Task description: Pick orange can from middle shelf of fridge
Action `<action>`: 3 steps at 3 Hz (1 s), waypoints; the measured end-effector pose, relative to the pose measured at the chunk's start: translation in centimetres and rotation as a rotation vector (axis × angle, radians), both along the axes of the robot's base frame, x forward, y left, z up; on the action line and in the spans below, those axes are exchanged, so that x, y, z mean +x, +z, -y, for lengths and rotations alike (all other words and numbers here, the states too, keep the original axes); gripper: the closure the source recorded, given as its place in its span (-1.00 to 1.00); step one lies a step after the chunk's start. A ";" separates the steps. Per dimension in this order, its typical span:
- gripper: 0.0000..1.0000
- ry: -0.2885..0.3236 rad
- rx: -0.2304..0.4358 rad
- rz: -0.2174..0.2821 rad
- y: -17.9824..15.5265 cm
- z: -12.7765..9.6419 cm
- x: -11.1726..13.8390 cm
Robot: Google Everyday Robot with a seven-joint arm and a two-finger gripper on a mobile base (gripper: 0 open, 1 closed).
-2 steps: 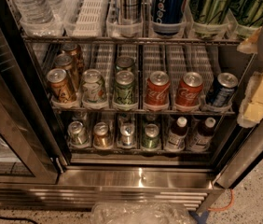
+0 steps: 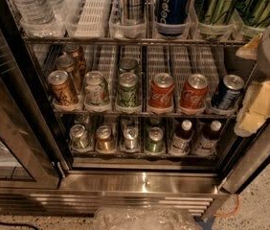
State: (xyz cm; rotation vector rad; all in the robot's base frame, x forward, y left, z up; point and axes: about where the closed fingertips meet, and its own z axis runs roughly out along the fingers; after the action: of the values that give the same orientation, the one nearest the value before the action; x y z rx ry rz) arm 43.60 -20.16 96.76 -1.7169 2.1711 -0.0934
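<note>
Three orange cans stand in a row in the leftmost lane of the middle shelf (image 2: 144, 113) of the fridge (image 2: 140, 183): the front one (image 2: 62, 87), one behind it (image 2: 69, 67) and a third at the back (image 2: 75, 53). My gripper (image 2: 262, 102) is a pale cream shape at the right edge of the view, in front of the fridge's right side. It is level with the middle shelf and far to the right of the orange cans. It holds nothing that I can see.
On the middle shelf stand a pale green-and-white can (image 2: 95, 87), green cans (image 2: 128, 89), two red Coca-Cola cans (image 2: 162, 91) and a blue can (image 2: 227, 92). Above are water bottles (image 2: 29, 4) and a Pepsi can (image 2: 173, 4). The open door (image 2: 10, 128) stands right. Crumpled plastic (image 2: 144, 219) lies on the floor.
</note>
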 end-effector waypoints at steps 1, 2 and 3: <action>-1.00 0.023 0.080 0.045 -1.6 -1.8 -0.5; -1.00 0.039 0.213 0.109 -3.6 -3.7 -1.0; -1.00 0.029 0.346 0.169 -5.3 -6.7 -1.7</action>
State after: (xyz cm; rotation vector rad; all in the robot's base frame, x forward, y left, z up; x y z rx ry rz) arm 41.94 -13.50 91.45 -1.4869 1.9082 0.1334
